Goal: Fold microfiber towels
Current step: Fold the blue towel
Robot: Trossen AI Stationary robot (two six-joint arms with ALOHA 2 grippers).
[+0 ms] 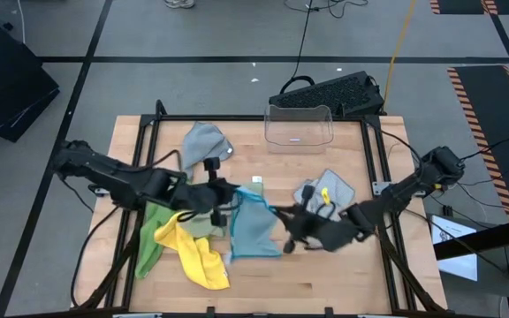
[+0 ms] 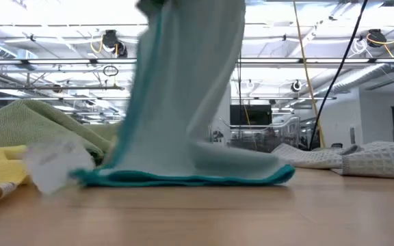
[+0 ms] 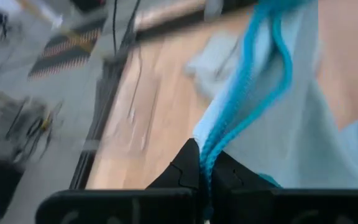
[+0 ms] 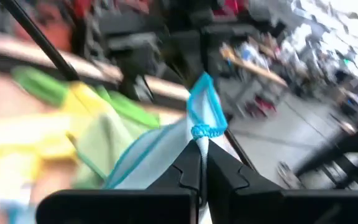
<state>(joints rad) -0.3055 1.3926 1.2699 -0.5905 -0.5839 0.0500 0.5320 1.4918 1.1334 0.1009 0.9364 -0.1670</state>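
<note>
The light blue towel [image 1: 254, 228] hangs over the middle of the worktop [image 1: 325, 274], lifted between both arms, its lower hem resting on the wood as the low view shows. The left pincer [image 3: 202, 180] is clamped on one teal-edged corner at the towel's left, and the right pincer [image 4: 199, 163] is clamped on the opposite corner at its right, so the cloth's short edge runs left to right between the two, and each arm is nearest its own corner. Any fold, as I judge it, turns on this: the free hem lies below and toward the near edge, so both pincers would have to travel together, keeping the top edge taut. To the left lie the yellow towel [image 1: 197, 256], the bright green towel [image 1: 151, 240] and the sage green towel [image 1: 197, 223], bunched together; one grey towel [image 1: 203, 141] lies at the back, just left of centre, another grey towel [image 1: 330, 188] to the right, near the clear bin [image 1: 300, 125].
</note>
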